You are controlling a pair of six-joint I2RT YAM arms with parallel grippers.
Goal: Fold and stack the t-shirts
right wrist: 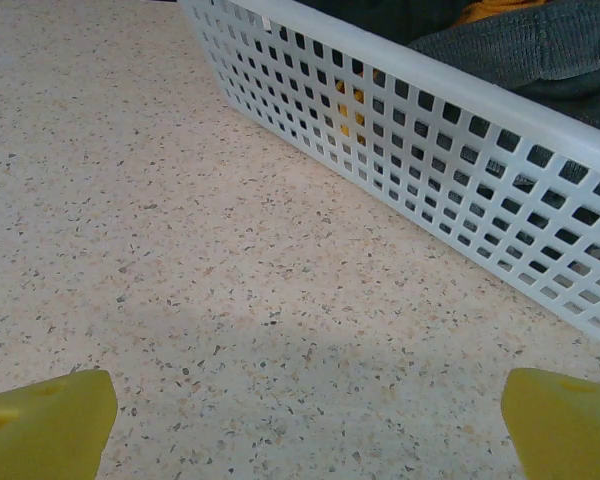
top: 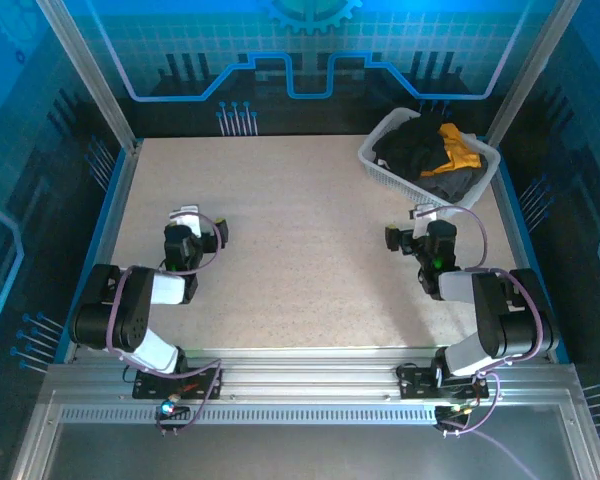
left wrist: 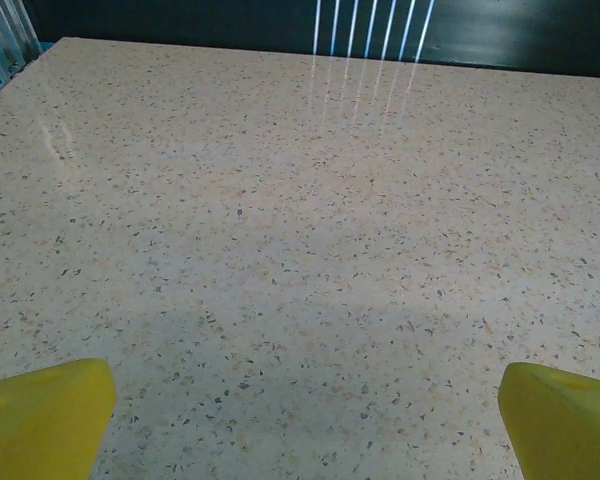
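Top external view, near edge first: both arm bases are seen bolted to the rail. The left gripper [top: 202,222] is held low over the speckled table [top: 300,280], its jaws spread wide with nothing between them. The right gripper [top: 408,224] is likewise spread wide and empty, poised near the white lattice basket [top: 380,165]. From the right wrist, two yellow fingertips [right wrist: 45,420] are framed at the bottom corners with bare tabletop between them, and the basket wall is seen running diagonally beyond. Farther back, toward the far right corner, the t-shirts [top: 430,165] are found heaped in that basket, unfolded and crumpled together. A black shirt [top: 408,145] is bunched on the left of the pile and takes up most of it. An orange-yellow shirt [top: 460,152] is draped on the right. A dark grey shirt [top: 450,180] is pressed against the near rim, and its fabric is shown finely ribbed from the wrist.
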